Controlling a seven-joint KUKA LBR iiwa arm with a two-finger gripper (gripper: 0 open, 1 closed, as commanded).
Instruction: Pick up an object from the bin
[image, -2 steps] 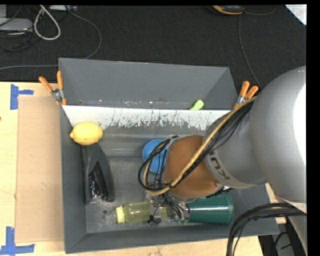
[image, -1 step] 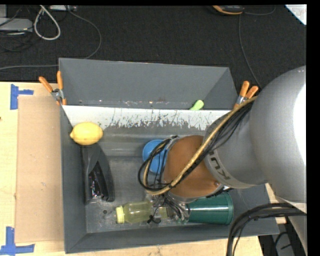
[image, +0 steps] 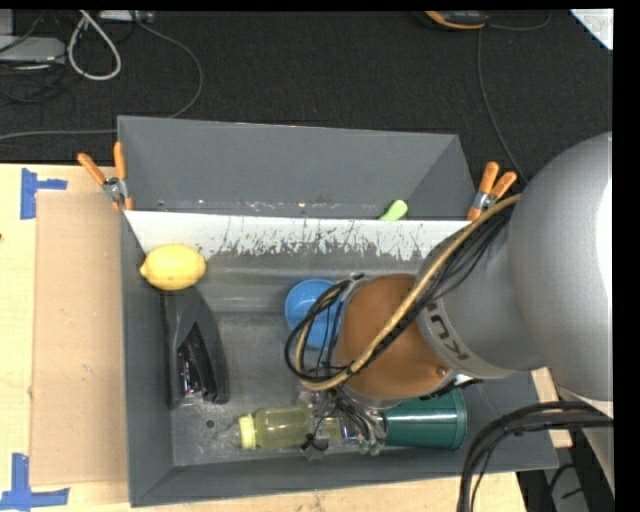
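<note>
My gripper (image: 340, 425) is low in the bin's front part, under the arm's orange cover. It sits over the gap between a pale yellow-green bottle (image: 272, 429), which lies on its side along the front wall, and a dark green cylinder (image: 425, 421) lying to the right. The bottle's right end reaches up to the gripper. Behind the gripper is a blue cup (image: 305, 305), half hidden by the cover and the cables.
A yellow lemon (image: 173, 267) rests in the back left corner. A black stapler-like tool (image: 198, 358) lies along the left wall. A small green marker (image: 392, 210) leans at the back wall. The arm fills the bin's right side.
</note>
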